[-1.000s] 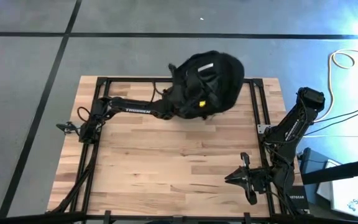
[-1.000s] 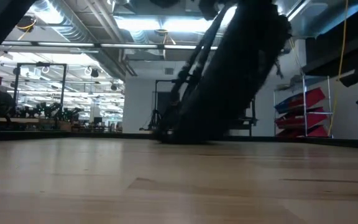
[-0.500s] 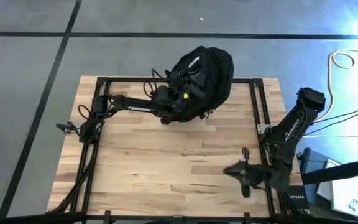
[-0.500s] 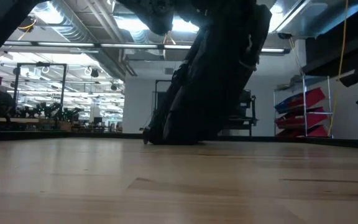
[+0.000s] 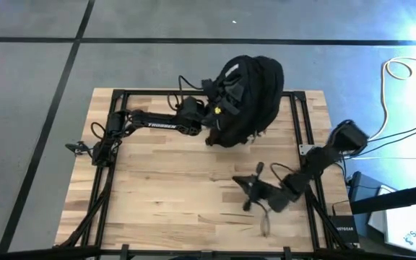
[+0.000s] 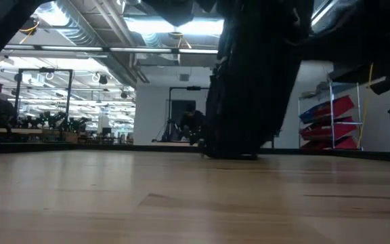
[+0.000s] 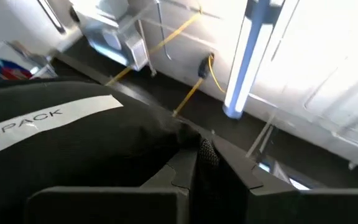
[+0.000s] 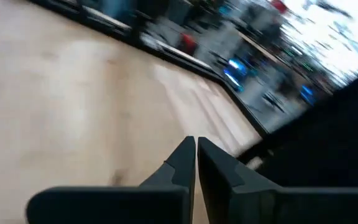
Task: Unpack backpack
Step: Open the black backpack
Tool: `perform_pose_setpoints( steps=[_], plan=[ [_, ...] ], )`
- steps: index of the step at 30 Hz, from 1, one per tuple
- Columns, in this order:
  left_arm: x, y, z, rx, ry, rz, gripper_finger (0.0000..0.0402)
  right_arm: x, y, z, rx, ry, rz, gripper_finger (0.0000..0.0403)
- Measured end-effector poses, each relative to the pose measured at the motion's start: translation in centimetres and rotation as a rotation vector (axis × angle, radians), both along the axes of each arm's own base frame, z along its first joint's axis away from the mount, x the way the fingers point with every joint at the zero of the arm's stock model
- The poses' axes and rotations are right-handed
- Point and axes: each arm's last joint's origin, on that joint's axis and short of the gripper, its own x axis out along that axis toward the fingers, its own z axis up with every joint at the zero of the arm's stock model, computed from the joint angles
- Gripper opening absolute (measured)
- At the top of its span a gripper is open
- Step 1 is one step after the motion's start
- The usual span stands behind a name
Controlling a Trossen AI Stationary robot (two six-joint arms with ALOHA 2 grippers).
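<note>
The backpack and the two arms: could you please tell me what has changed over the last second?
The backpack, gripped by the left hand, has been tipped up from leaning to nearly upright at the table's far edge. The right hand, shut and empty, has swung from the near right corner toward the middle. The left hand's grip is unchanged.

My left gripper (image 5: pixel 211 123), at the table's far edge, is clamped tight; my right gripper (image 5: pixel 245 189), fingers together, extends low over the middle.
</note>
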Motion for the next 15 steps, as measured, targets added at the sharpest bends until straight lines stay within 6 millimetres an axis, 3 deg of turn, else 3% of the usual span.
perform_pose_setpoints(
  steps=[4,8,11,15],
  plan=[
    [0.2,-0.7,0.0,0.009,0.014,-0.008,0.0027,2.5,-3.3,-2.2,0.172,-0.201,-0.18,0.0],
    [0.1,-1.1,0.0,0.013,0.004,-0.009,0.0027,3.6,-5.3,-3.0,0.336,-0.47,-0.322,0.0],
    [0.1,-1.3,0.0,0.012,0.003,-0.012,0.0027,4.0,-6.0,-3.9,0.368,-0.524,-0.471,0.0],
    [0.2,-1.3,0.0,0.012,0.01,-0.008,0.0027,4.0,-6.2,-4.5,0.397,-0.556,-0.52,0.0]
  ],
)
